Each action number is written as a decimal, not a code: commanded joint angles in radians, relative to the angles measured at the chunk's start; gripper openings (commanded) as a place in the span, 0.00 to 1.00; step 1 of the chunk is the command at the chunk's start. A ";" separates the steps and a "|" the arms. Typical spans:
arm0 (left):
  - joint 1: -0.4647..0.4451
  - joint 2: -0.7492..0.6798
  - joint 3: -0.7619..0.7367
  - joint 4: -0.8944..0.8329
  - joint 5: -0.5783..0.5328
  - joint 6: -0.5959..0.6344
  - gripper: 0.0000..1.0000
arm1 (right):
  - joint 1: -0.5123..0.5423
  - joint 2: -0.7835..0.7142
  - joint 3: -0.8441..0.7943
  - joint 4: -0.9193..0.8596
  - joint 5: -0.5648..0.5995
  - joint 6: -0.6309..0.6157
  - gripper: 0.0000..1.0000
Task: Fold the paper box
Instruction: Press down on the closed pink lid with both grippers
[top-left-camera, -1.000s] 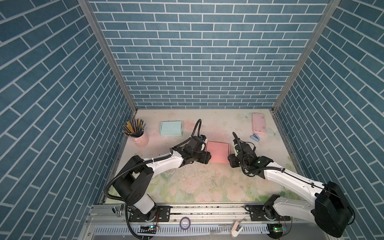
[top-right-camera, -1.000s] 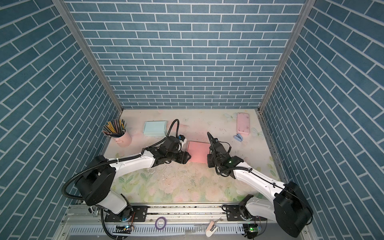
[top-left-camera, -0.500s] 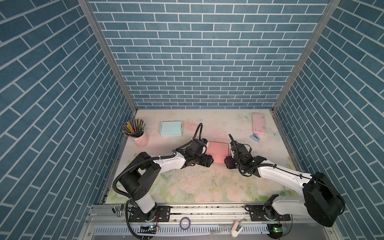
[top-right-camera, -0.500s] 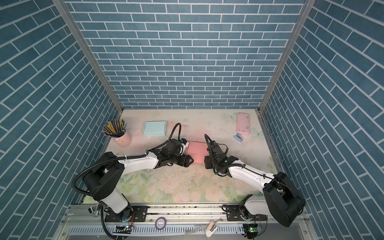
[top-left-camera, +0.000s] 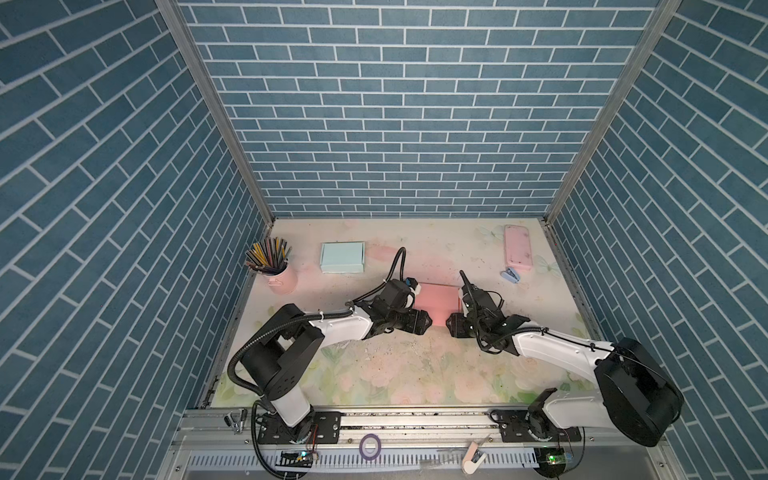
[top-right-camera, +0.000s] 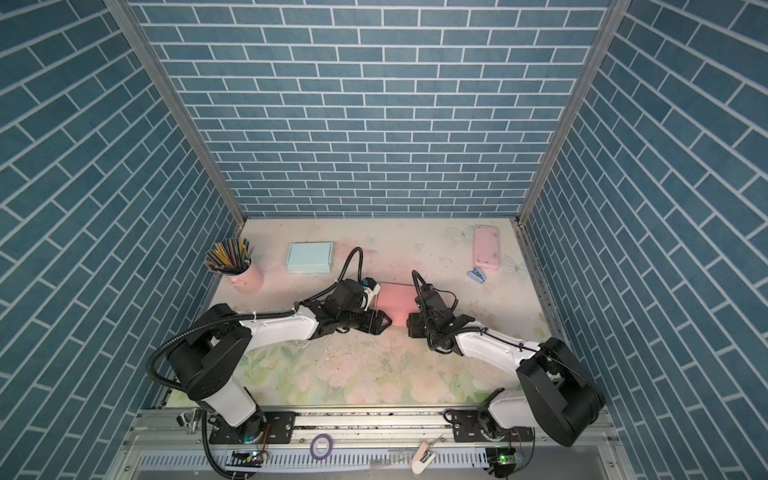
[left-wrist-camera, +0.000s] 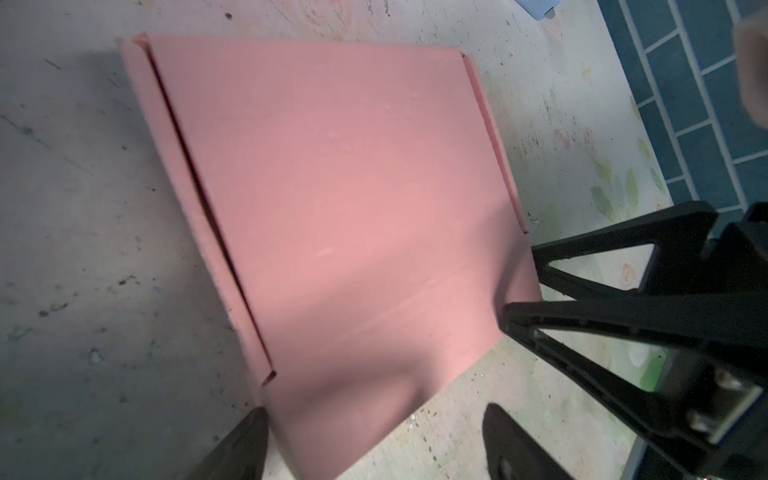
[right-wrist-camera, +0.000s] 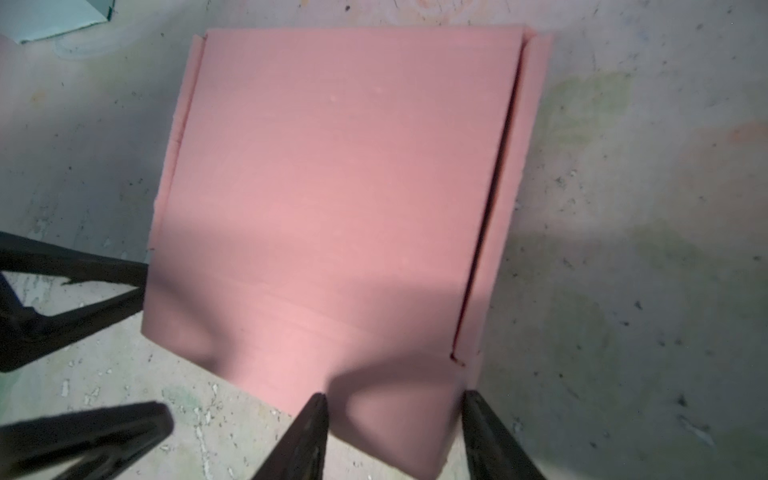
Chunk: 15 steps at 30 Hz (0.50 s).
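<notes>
Looking at a salmon-pink flat rectangular paper box lying closed mid-bench, betw. both arms, near edge right at the two hands. Seeing left hand w/ fingers apart, straddling one near corner, nothing clamped. Seeing right hand likewise apart, astride the other near corner; cannot tell re pad contact w/ the paper. Risks, by judgement: front flap bent down but prob. not tucked, so w/ no grip on it liable to spring back up; soft dents near both front corners, so another push there apt to crease the paper for good; light box, so easily dragged or spun by a fingertip catching a corner; hands near each other, so a knock possible if closing in together. Noting dark slit betw. lid & one side wall: wall perhaps leaning out, risking a popped lid. From both top views, layout only: pale-blue folded box, pink cup of pencils, pink oblong case, all well apart from the work; front edge hidden there by the arms. Only in wrist views: finger spacing, dents, slit; in each, also the other arm's hand beside the far corner.
</notes>
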 joint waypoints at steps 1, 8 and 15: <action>-0.021 0.003 -0.004 0.039 0.018 -0.028 0.81 | 0.001 0.006 -0.009 0.053 -0.050 0.053 0.53; -0.040 -0.020 -0.013 0.034 0.009 -0.052 0.79 | 0.001 -0.015 -0.010 0.045 -0.048 0.052 0.53; -0.042 0.003 -0.006 0.031 -0.011 -0.053 0.78 | 0.001 0.010 -0.010 0.021 0.001 0.027 0.54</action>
